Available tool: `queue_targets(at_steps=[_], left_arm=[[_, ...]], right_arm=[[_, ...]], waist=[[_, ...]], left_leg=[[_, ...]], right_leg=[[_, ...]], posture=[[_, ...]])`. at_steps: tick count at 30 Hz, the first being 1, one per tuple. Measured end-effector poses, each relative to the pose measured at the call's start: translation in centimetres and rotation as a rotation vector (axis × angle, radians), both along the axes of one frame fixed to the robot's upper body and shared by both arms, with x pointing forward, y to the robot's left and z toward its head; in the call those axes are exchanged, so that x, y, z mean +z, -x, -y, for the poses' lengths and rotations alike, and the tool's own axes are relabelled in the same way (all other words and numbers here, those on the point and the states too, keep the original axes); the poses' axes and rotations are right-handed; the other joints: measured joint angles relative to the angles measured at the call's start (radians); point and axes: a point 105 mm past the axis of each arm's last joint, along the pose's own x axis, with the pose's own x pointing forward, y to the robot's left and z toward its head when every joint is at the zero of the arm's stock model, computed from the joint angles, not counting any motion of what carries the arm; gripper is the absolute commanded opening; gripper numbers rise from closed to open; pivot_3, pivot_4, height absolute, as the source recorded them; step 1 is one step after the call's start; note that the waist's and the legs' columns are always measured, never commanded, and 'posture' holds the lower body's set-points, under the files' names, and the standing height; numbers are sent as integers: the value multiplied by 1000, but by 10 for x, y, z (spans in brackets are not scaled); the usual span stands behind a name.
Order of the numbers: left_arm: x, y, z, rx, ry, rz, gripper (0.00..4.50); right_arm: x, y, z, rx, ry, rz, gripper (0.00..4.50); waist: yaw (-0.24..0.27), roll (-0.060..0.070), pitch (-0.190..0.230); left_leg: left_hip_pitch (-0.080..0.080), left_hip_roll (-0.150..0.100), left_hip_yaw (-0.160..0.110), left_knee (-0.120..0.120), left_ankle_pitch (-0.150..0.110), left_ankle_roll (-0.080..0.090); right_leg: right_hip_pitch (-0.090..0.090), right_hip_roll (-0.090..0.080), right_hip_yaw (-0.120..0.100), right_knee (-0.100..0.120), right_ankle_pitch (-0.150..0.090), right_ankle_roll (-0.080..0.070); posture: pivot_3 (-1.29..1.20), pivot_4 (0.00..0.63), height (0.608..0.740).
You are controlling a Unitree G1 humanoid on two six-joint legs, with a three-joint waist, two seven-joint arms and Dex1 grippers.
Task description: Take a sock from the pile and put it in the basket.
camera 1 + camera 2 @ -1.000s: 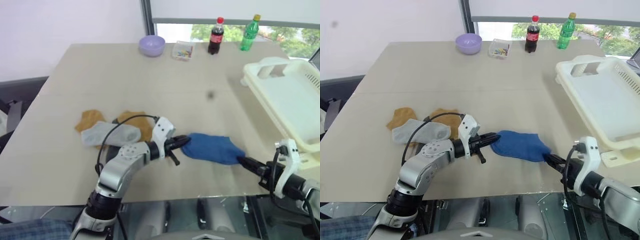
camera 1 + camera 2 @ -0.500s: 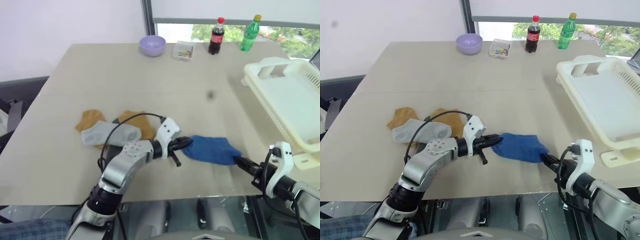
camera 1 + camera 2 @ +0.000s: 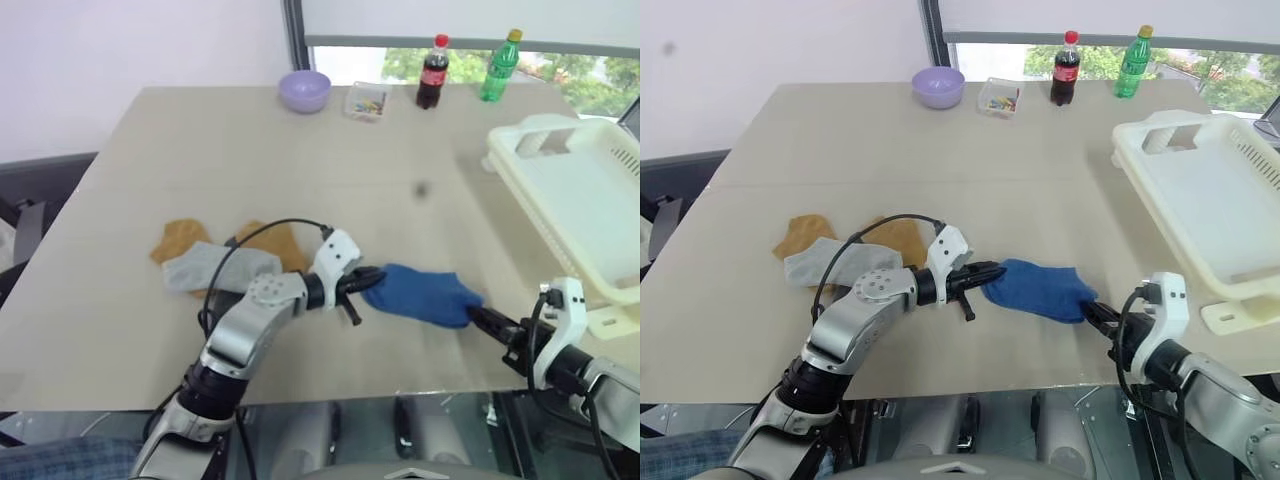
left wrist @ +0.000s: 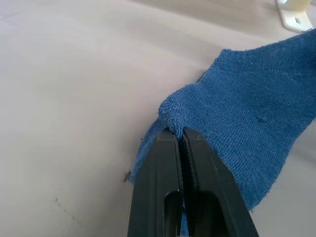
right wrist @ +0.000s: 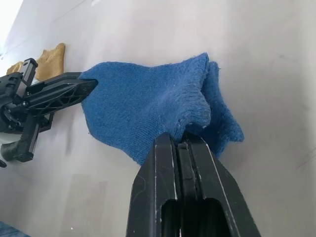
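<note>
Two end effectors, left (image 3: 372, 279) and right (image 3: 478, 316), clamped on blue sock (image 3: 425, 294) ends.

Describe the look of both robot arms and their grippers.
The left arm has rounded silver-grey shells with black joints and a looping black cable. The right arm matches it. Each wrist carries a white block, and the left gripper and right gripper have slim black fingers.
</note>
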Motion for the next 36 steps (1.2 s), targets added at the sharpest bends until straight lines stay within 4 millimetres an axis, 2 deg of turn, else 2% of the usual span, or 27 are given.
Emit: queue_targets(at_steps=[5, 6, 7, 10, 11, 13, 19, 24, 26, 32, 36], left_arm=[[-6, -2, 2, 4, -2, -14, 0], [-7, -2, 2, 5, -1, -15, 0], [-8, -4, 3, 8, -1, -15, 0], [-9, -6, 7, 10, 1, -10, 0], [-10, -6, 7, 12, -1, -4, 0], [-9, -6, 8, 11, 1, 1, 0], [-10, -6, 8, 15, 4, 0, 0], [-12, -6, 9, 10, -5, -1, 0], [-14, -7, 9, 6, -8, -7, 0], [-14, -9, 13, -19, -18, 10, 0], [-15, -8, 14, -25, -23, 17, 0]], right_arm=[[-8, -1, -1, 1, 19, -20, 32], [-9, -2, 0, 0, 24, -22, 638], [-11, -2, 0, 0, 29, -23, 912], [-17, -3, 2, 0, 51, -31, 2110], [-18, -4, 5, -9, 69, -25, 2635], [-17, -6, 8, -10, 94, 3, 2635], [5, -15, 22, 83, 363, 269, 2635], [25, -25, 6, 300, 527, 507, 2635], [22, -32, 0, 376, 548, 548, 2635], [-8, -56, -14, 571, 555, 560, 2635], [-18, -60, -16, 649, 557, 554, 2635]], waist=[[0, 0, 0], [0, 0, 0], [1, 0, 0], [1, 0, 0], [1, 0, 0], [1, 0, 0], [0, 0, 0], [-1, -1, 0], [-1, -2, 0], [0, -3, 0], [2, -2, 1]], left_leg=[[0, 0, 0, 0, 0, 0], [0, 0, 0, 0, 0, 0], [0, 0, 0, 0, 0, 0], [0, 0, 0, 0, 0, 0], [0, 0, 0, 0, 0, 0], [0, 0, 0, 0, 0, 0], [1, 0, 0, 0, 0, 0], [1, 0, 0, 1, 0, 0], [2, 0, 1, 1, 0, 0], [2, -2, 0, 1, 0, 0], [1, -2, -1, 1, 0, 0]], right_leg=[[0, 0, 0, 0, 0, 0], [0, 0, 0, 0, 0, 0], [0, 0, 0, 0, 0, 0], [0, 0, 0, 0, 0, 0], [0, 0, 0, 0, 0, 0], [0, 0, 0, 0, 0, 0], [0, 0, 0, 0, 0, 0], [0, 1, 0, 0, 0, 0], [1, 1, 0, 0, 0, 0], [1, 0, 0, 0, 5, 0], [1, -1, -1, 0, 5, 0]], posture=[[0, 150, 735], [0, 150, 735], [0, 150, 735], [0, 150, 735], [0, 150, 735], [0, 150, 735], [0, 150, 735], [0, 150, 735], [0, 150, 735], [0, 150, 735], [0, 150, 735]])
